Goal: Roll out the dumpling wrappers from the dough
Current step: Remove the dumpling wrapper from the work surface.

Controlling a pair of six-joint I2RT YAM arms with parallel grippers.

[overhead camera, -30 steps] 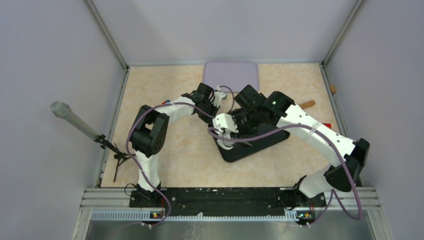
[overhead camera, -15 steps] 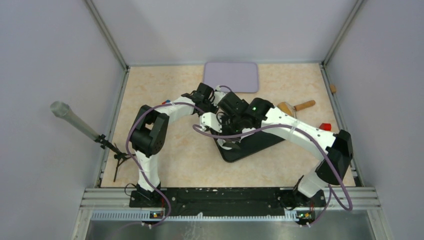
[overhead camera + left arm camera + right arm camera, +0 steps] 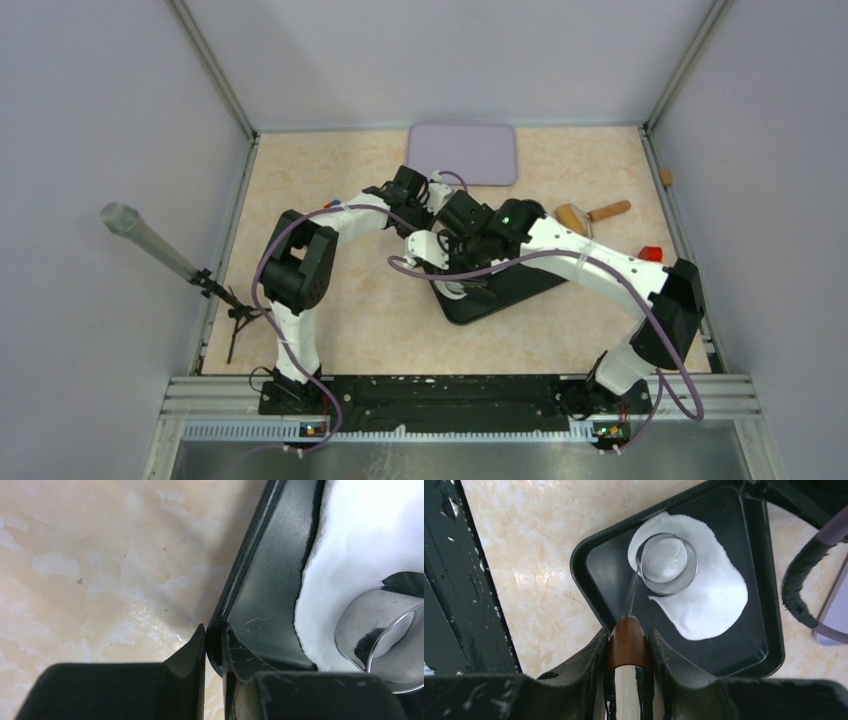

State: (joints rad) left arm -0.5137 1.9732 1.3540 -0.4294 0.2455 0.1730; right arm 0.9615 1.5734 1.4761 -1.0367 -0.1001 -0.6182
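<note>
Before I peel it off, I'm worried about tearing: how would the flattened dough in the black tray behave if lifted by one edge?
Probably floppy: the dough lies as a thin flat sheet on the tray, so a lifted edge would likely droop and stretch. It may tear easily, since its edge looks ragged and the ring cutter sits on it.

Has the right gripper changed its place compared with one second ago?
Yes. Seen from above, the right gripper moved left: its wrist was below the purple mat's right edge and is now below the middle.
</note>
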